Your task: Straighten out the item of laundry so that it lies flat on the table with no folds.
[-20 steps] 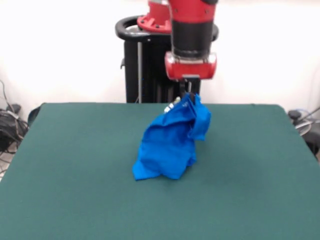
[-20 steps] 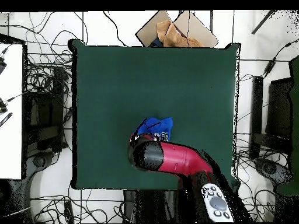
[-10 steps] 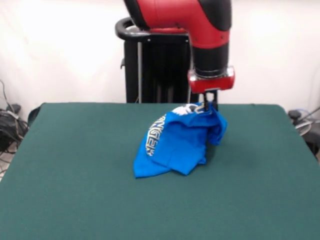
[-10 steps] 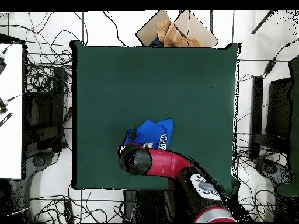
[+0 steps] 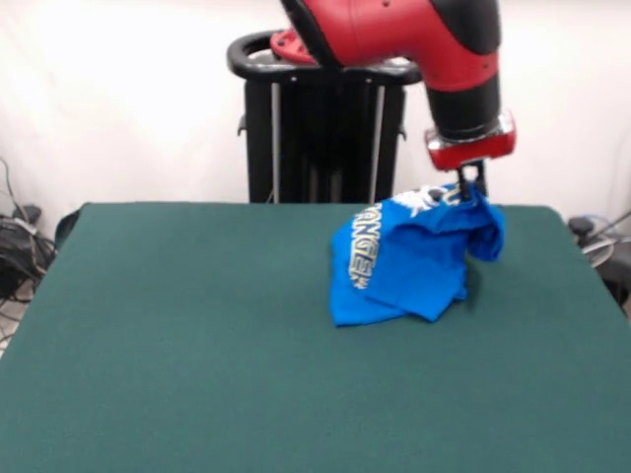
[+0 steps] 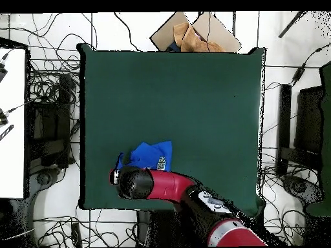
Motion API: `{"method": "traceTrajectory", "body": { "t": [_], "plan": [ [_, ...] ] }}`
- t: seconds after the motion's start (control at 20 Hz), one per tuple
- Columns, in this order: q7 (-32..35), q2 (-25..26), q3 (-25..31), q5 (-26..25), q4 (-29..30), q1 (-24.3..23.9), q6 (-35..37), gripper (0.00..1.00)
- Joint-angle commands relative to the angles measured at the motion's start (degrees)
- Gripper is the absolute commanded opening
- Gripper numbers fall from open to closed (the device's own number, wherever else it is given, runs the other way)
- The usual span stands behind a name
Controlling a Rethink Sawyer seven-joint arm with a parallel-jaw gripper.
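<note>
Claw (image 5: pixel 470 187) clamped on the bunched blue shirt (image 5: pixel 409 261), lifting one edge off the green table (image 5: pixel 177 335); next, drag it taut to unfold.

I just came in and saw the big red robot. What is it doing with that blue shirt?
The robot's claw is pinching the blue T-shirt by its top and holding that part up, while the bottom rests crumpled on the green table. Some yellow-white letters show on the bunched-up cloth. The shirt is far from flat: it hangs in folds near one side of the table, so the job of spreading it out smooth is not done yet.
</note>
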Motion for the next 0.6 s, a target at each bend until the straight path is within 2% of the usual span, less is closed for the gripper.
{"method": "traceTrajectory", "body": {
  "t": [0.05,0.3,0.35,0.6],
  "plan": [
    [15.3,-0.5,11.2,5.9,4.2,-1.5,-3.3,0.00],
    [15.8,-3.9,7.5,6.0,4.0,0.7,-3.3,0.00],
    [15.9,-4.6,6.8,6.0,3.9,1.1,-3.3,1.00],
    [11.5,-15.4,8.3,9.2,2.6,-2.8,12.1,1.00]
  ]
}}
